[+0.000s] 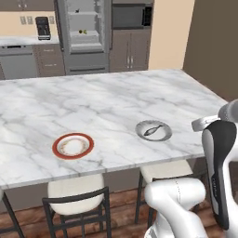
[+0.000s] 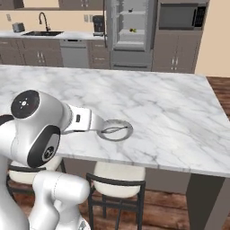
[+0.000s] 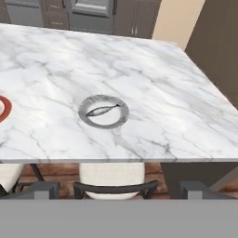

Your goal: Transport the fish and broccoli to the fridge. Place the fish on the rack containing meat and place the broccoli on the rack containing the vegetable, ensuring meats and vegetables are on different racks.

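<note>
One fish (image 3: 103, 110) lying on a grey plate (image 3: 89, 122) near the marble bench (image 1: 111, 102) front edge, within reach; tool (image 3: 119, 189) spread wide, empty, held back facing it; fridge (image 1: 83, 35) open beyond.

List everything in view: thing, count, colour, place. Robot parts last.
fish: one, dark grey, lying on the grey plate
grey plate: one, grey rim, near edge of the island
red-rimmed plate: one, red rim and pale centre, left of the grey plate, nothing on it
island counter: one, white marble
stools: three in the left base view, cream seats with dark frames, tucked under the island's near edge
fridge: one, grey, far wall, door open; small things on one rack, too small to name
microwave: one, dark, right of the fridge
sink: one, back counter, far left
gripper: one, dark fingertips, open, holding nothing, facing the fish
</note>
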Tool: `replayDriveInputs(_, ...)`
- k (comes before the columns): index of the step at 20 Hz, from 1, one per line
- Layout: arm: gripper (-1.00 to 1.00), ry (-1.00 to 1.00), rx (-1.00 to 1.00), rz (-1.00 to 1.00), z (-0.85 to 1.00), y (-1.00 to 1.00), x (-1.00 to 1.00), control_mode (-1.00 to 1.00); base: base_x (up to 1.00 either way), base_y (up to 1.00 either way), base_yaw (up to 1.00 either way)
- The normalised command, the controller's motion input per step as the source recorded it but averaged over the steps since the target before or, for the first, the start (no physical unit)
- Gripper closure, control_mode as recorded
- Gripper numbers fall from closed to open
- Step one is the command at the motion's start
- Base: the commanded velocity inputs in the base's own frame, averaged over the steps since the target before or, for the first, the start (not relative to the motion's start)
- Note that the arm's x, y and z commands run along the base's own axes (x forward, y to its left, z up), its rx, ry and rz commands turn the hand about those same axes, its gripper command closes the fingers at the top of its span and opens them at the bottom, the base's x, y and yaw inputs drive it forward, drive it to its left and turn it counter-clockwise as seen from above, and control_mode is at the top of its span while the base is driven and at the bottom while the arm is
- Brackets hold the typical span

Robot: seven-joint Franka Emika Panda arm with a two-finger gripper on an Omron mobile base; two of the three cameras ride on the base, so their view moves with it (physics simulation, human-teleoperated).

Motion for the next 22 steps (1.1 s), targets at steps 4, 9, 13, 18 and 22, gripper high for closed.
replayDriveInputs(4, -1.00, 0.00, 0.04, 0.00, 0.00, 0.00, 0.14, -1.00, 0.75, 0.00, -0.09)
replayDriveInputs(9, -1.00, 0.11, 0.06, 0.00, -0.20, 0.23, 0.64, -1.00, 0.00, 0.00, 0.00)
replayDriveInputs(13, -1.00, 0.10, 0.04, -0.23, -0.47, 0.26, 0.78, -1.00, 0.00, 0.00, 0.00)
replayDriveInputs(18, -1.00, 0.26, 0.01, -0.49, -0.46, 0.03, 0.64, -1.00, 0.00, 0.00, 0.00)
replayDriveInputs(22, -1.00, 0.20, 0.12, -0.39, -0.49, -0.09, 0.62, -1.00, 0.00, 0.00, 0.00)
